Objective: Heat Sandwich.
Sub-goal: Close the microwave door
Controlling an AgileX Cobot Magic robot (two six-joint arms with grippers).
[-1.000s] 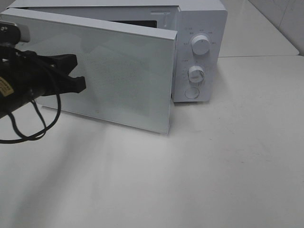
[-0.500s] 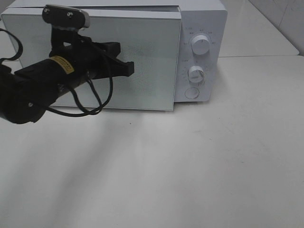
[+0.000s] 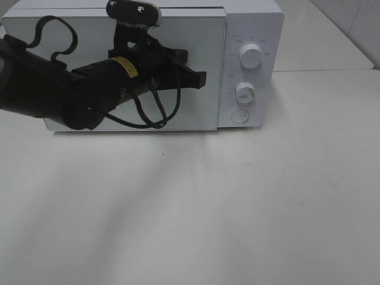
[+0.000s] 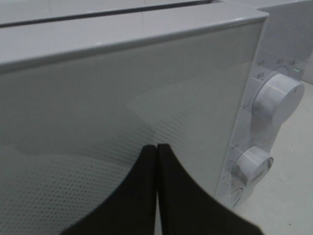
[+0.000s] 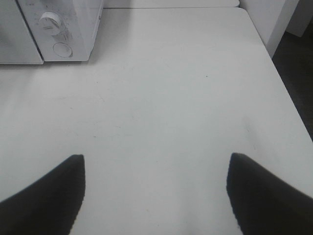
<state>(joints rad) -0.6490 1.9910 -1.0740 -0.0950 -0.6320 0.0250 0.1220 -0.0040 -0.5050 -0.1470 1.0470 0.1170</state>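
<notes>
The sandwich is hidden from every view. A white microwave [image 3: 255,24] stands at the back of the table with its pale glass door [image 3: 205,41] almost closed. My left gripper [image 3: 202,79] is shut, with its black tip against the door's right half. In the left wrist view the shut fingertips [image 4: 156,148] press on the dotted door glass [image 4: 122,93]. My right gripper [image 5: 156,161] is open and holds nothing; it hangs over bare table to the right of the microwave [image 5: 73,29]. It does not show in the exterior high view.
Two white knobs [image 3: 250,57] [image 3: 244,92] and a round button [image 3: 239,116] sit on the microwave's right panel. The white table [image 3: 237,208] stretches in front. Its right edge [image 5: 283,83] drops off beside a white wall.
The microwave door has swung from partly open to almost closed. My left gripper travelled rightward along with it, staying shut. The right gripper has not changed.
</notes>
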